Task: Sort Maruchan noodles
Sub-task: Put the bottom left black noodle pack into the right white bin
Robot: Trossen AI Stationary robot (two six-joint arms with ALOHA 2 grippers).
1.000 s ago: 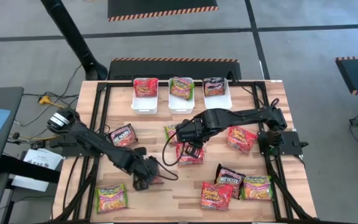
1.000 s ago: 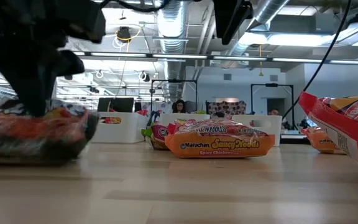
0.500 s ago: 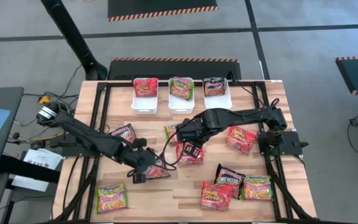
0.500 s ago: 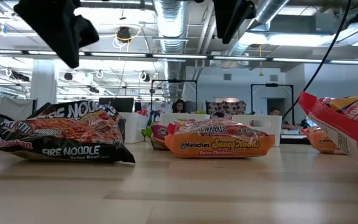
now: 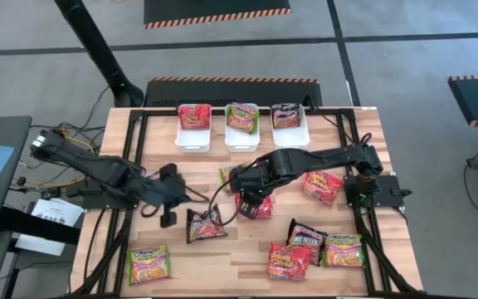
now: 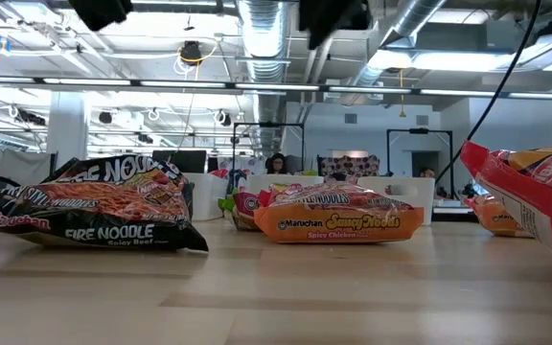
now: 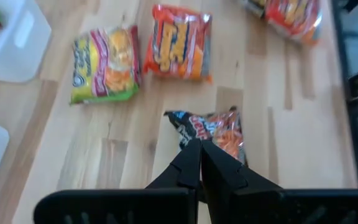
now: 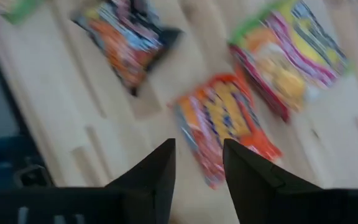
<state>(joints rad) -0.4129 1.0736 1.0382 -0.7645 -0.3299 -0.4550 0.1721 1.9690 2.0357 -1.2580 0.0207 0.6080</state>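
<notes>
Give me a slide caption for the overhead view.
Two dark arms over a wooden table strewn with crinkly plastic ramen packets; three white bins hold sorted ones.

Three white bins [image 5: 241, 134] line the wooden table's [image 5: 239, 264] far edge; black frame [image 5: 135, 149].

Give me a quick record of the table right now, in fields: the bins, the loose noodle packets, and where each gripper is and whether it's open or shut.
bins: three white bins at the table's far edge, one packet showing in each
loose packets: nine on the wood
black packet: lies flat, nothing holding it
left gripper: shut, empty, left of the black packet
right gripper: open, above an orange packet
</notes>
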